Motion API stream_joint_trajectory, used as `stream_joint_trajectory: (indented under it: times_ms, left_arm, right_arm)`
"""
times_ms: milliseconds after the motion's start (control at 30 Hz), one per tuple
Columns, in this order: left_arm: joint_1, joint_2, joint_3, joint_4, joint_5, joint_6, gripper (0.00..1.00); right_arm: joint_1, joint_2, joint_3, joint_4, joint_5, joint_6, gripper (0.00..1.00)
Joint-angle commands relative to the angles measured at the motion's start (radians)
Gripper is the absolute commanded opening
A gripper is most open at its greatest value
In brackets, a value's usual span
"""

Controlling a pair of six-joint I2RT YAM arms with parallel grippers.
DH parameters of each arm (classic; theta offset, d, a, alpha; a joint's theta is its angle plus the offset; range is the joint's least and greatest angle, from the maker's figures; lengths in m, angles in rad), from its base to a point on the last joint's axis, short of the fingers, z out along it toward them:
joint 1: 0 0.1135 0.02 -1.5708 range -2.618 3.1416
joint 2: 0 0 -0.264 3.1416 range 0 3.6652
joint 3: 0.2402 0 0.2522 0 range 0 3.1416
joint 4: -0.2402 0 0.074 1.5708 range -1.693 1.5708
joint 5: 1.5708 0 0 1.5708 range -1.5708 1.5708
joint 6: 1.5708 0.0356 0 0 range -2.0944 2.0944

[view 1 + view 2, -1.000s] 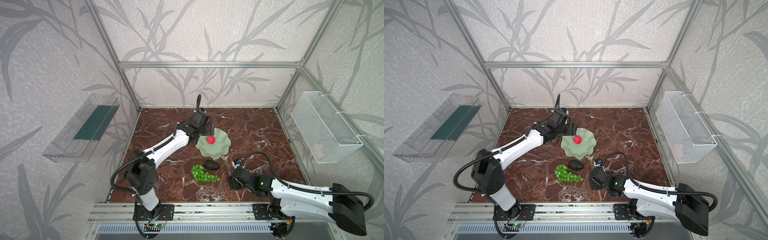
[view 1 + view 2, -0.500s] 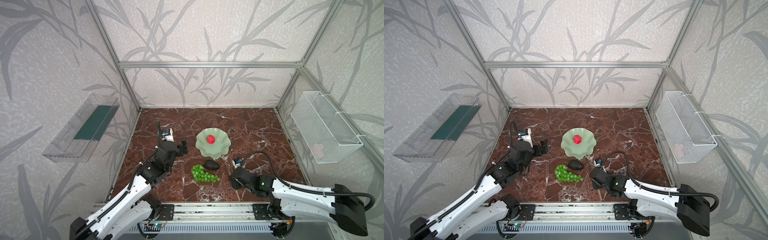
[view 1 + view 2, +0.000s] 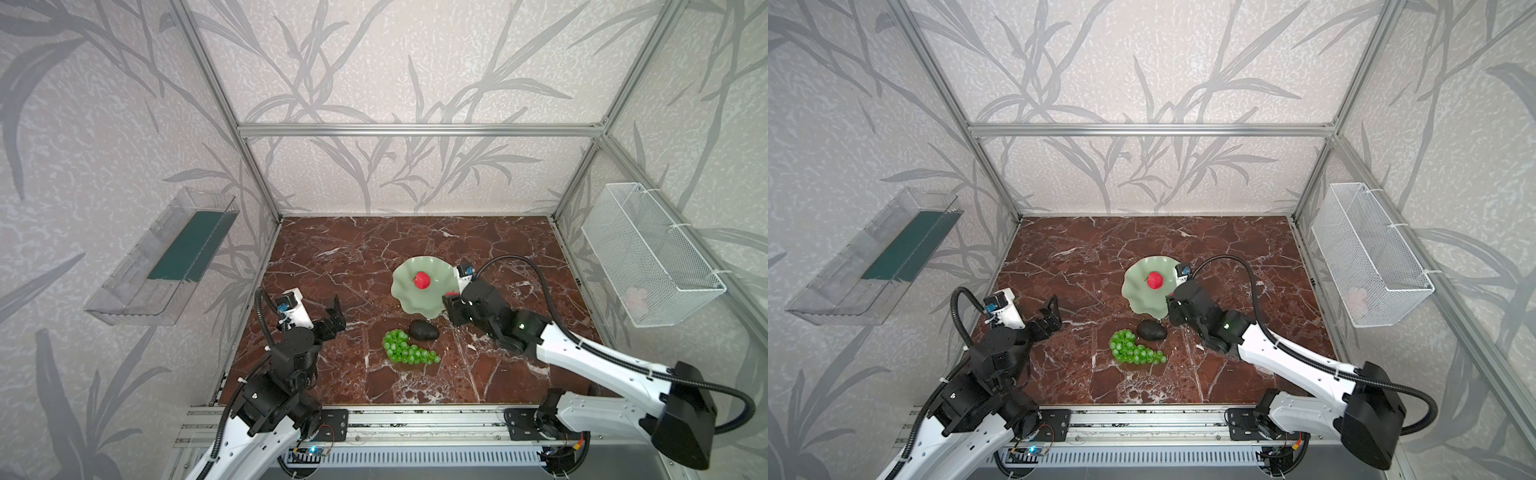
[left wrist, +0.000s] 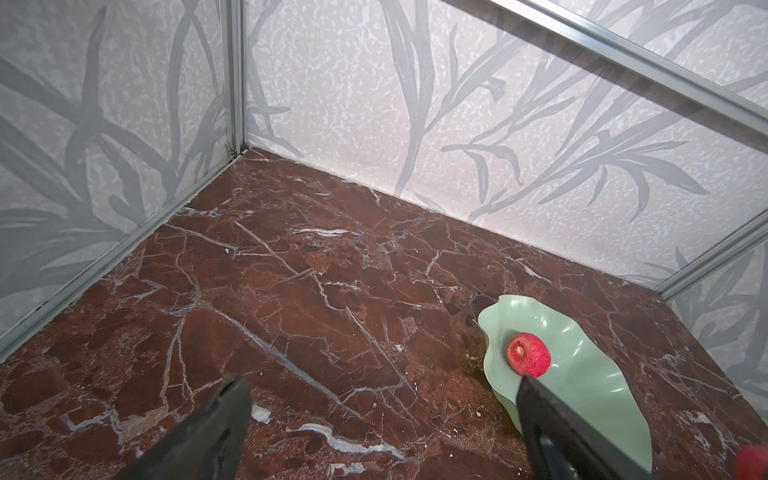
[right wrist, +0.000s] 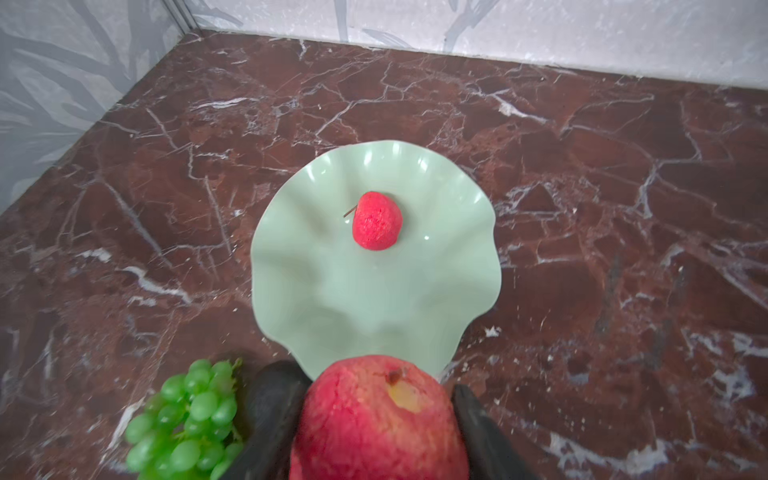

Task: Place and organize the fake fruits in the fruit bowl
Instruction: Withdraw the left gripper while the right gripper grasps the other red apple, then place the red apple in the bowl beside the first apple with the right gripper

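Clamping one red apple [image 5: 374, 428] between its two black fingers [image 5: 266, 415], the right gripper [image 5: 372, 380] hangs at the near edge of the bowl [image 5: 332, 299], the fruit held off the floor. Just past those fingertips the single pale green bowl, wavy-rimmed and glossy, sits flat. The other apple [image 5: 376, 221] lies inside it towards the far side, its stalk pointing sideways. That makes two apples: one gripped, one in the bowl.

Beside the fingers, on the side towards the other arm, one bunch of grapes [image 3: 405, 353] lies on the floor. One dark avocado [image 3: 423, 331] sits just beside it, between the grapes and the bowl. Neither is in the bowl.

The left gripper [image 4: 382, 382] is well apart from all the fruit, its fingers [image 4: 232, 415] spread wide with nothing between them and only bare floor beneath. The bowl lies ahead of its fingertips, off to one side.

The floor [image 3: 332, 249] is glossy red-brown marble with white veins. Pale walls [image 3: 415, 62] patterned with grey leaves close it in, edged by an aluminium frame [image 3: 415, 129]. One clear tray [image 3: 124, 291] holding a dark green panel hangs on one side wall. One white wire basket [image 3: 665, 232] hangs on the opposite wall, with something pale pink inside that is too faint to make out.
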Motion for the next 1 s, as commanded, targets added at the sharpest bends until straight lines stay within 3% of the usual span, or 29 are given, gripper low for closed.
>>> stream_joint_trajectory:
  times_ms: [0, 400, 700, 967]
  left_arm:
    - [0.004, 0.002, -0.011, -0.049, 0.013, -0.018, 1.0]
    - [0.004, 0.095, 0.08, -0.07, 0.165, 0.026, 1.0]
    - [0.005, 0.089, 0.082, -0.068, 0.166, 0.033, 1.0]
    - [0.003, 0.077, 0.103, -0.093, 0.174, 0.028, 1.0]
  right_arm:
    - [-0.055, 0.117, 0.084, 0.054, -0.093, -0.101, 0.41]
    - [-0.187, 0.435, 0.213, 0.124, -0.177, -0.102, 0.41]
    - [-0.216, 0.577, 0.267, 0.147, -0.174, -0.097, 0.43]
    - [-0.218, 0.619, 0.278, 0.153, -0.187, -0.083, 0.56]
